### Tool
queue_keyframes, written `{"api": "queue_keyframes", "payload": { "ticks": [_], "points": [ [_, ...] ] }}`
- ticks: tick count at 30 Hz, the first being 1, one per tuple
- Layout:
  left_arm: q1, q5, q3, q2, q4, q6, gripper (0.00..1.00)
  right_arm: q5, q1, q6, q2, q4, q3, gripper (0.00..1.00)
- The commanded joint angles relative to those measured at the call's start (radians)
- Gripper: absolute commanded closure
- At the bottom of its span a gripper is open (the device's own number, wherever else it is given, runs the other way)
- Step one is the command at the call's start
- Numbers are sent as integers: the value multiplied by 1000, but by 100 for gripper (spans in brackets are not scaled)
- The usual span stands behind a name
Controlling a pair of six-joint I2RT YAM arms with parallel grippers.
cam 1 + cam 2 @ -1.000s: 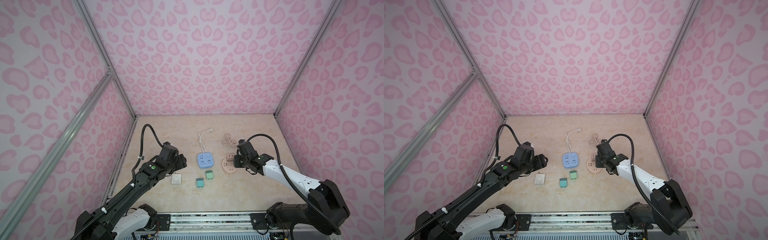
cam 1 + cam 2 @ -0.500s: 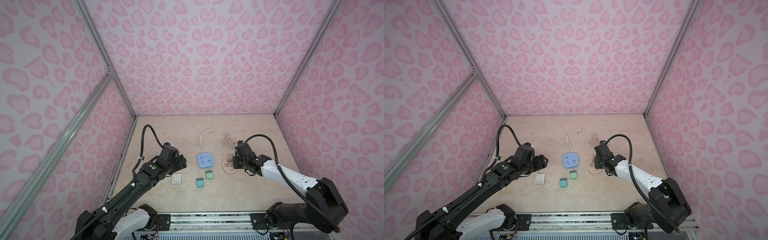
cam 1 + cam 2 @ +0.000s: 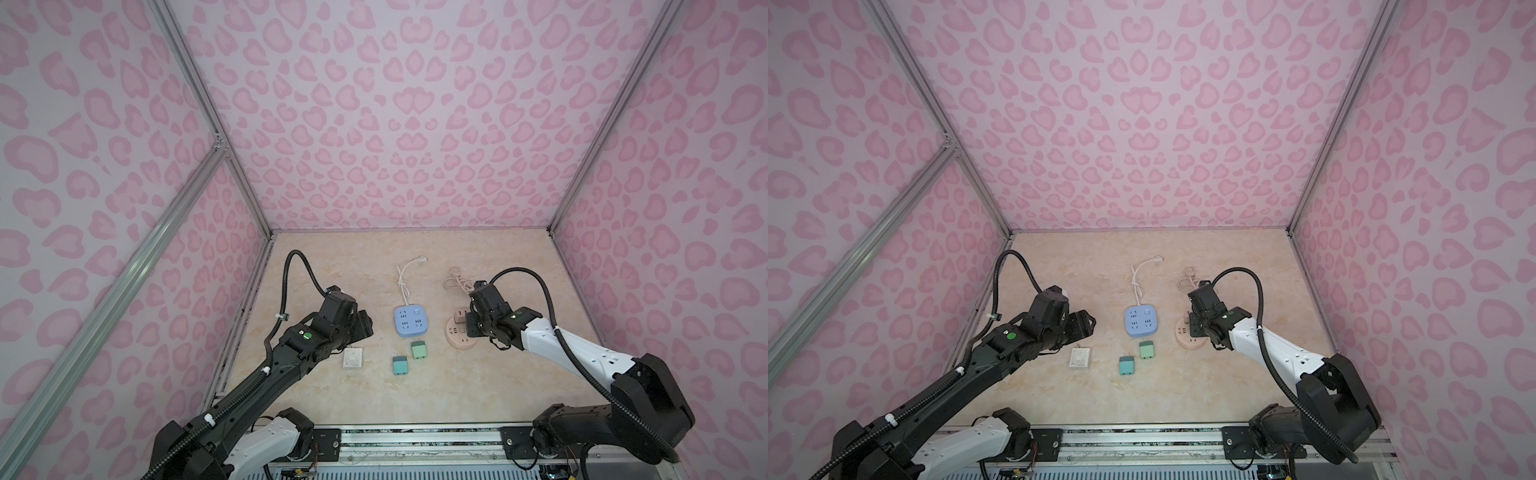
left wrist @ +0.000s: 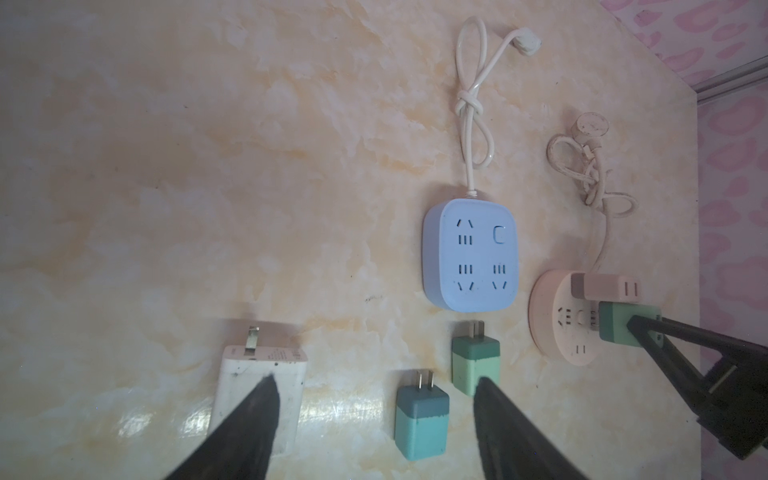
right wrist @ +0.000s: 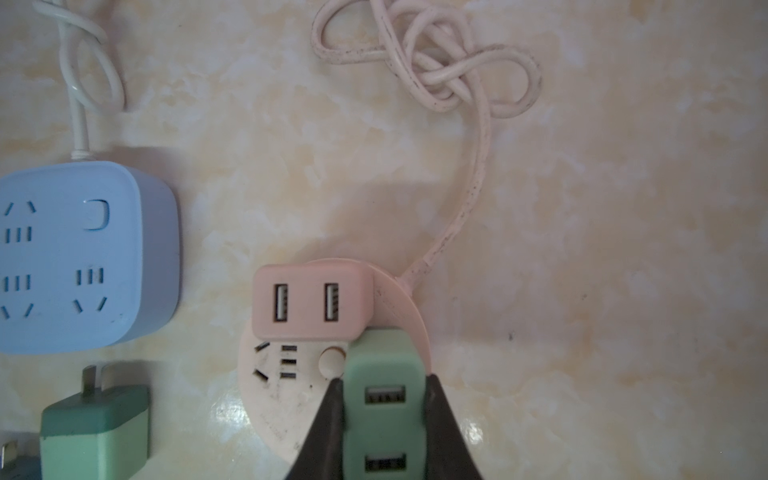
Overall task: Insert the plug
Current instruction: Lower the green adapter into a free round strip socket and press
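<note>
Right gripper [image 5: 382, 379] is clamping the green plug [image 5: 384, 415] by its sides, holding it against the round pink socket [image 5: 266, 399], just beside the pink charger [image 5: 311, 305] sitting there. Can't tell if the prongs are seated. Left gripper [image 4: 376, 380] is hovering with jaws apart, empty, over the white charger [image 4: 245, 374].

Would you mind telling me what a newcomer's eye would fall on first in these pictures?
The pink spotted walls strike first, enclosing the whole table. Next, the right gripper is shut on a green plug at the round socket, right of the blue socket and beside a pink plug. The left gripper hangs open near a white charger.
</note>
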Motion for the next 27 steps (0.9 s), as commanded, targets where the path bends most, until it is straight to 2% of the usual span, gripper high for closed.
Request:
{"api": "queue_keyframes", "payload": {
  "ticks": [1, 11, 27],
  "points": [
    [0, -8, -8, -2, 26, -3, 24, 7, -1, -5, 12, -18, 1, 100],
    [0, -3, -19, 9, 43, -7, 24, -5, 9, 27, 80, -39, -27, 100],
    [0, 0, -32, 17, 58, -2, 24, 10, 15, 5, 170, -171, 62, 100]
  ]
}}
